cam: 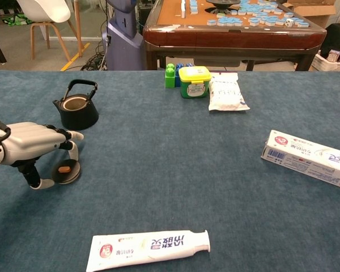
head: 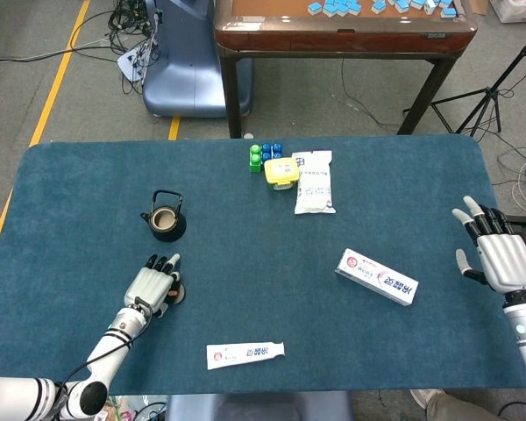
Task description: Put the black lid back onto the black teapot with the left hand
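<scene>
I have the left hand (cam: 28,148) low over the black lid (cam: 65,171), which lies flat on the blue counter (cam: 175,170), near the black teapot (cam: 78,106) and on my side of it. The fingers (cam: 68,140) are at the lid's rim with the thumb down on its near side; whether they actually grip it I cannot tell from either view. The teapot stands upright, its mouth open and its handle raised. To do this step well, I judge that I should close thumb and fingers squarely on the knob, lift straight, and keep the lid level. The upright handle may obstruct a direct descent, so I would bring the lid in from the side. The right hand (head: 498,254) hovers at the counter's far right, fingers spread, holding nothing.
</scene>
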Robot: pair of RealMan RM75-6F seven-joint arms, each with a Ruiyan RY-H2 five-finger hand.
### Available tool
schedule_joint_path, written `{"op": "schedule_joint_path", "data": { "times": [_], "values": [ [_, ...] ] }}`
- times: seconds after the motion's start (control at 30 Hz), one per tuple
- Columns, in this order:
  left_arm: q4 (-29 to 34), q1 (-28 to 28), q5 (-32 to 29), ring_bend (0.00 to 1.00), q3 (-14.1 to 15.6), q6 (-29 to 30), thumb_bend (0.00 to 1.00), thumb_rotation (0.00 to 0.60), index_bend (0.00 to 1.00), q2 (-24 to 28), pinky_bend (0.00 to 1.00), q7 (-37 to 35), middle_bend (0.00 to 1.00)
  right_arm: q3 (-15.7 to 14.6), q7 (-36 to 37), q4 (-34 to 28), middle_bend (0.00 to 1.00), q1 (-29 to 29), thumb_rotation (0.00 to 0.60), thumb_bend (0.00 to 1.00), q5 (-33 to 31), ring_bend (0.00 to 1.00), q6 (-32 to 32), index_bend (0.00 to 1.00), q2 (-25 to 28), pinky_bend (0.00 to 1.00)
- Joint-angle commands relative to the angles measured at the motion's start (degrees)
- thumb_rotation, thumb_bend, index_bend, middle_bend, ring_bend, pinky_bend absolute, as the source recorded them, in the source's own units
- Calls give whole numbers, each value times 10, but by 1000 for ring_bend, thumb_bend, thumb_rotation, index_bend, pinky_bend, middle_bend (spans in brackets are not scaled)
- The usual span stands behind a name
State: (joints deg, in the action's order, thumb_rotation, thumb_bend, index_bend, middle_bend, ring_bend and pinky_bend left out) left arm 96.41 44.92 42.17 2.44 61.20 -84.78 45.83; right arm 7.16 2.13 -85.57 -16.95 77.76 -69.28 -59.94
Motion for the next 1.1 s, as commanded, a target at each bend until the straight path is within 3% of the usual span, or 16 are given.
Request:
{"op": "schedule_joint_path", "data": {
  "times": [0.03, 0.7, 1.1],
  "values": [
    [1, -1, 2, 0, 0, -1, 305, 600, 446, 1, 0, 0, 0, 0, 0, 0, 0, 0, 600, 516, 0, 0, 0, 117, 0, 0],
    [8, -4, 5, 0, -2, -3, 305, 600, 443, 6, 0, 1, 0, 0, -1, 1, 0, -2, 600, 515, -1, 0, 4, 117, -2, 0],
    [58, -12, 22, 0, 0, 30, 306, 600, 444, 34, 0, 10, 0, -1, 8, 12, 0, -5, 600, 516, 3, 0, 7, 117, -8, 0]
  ]
}}
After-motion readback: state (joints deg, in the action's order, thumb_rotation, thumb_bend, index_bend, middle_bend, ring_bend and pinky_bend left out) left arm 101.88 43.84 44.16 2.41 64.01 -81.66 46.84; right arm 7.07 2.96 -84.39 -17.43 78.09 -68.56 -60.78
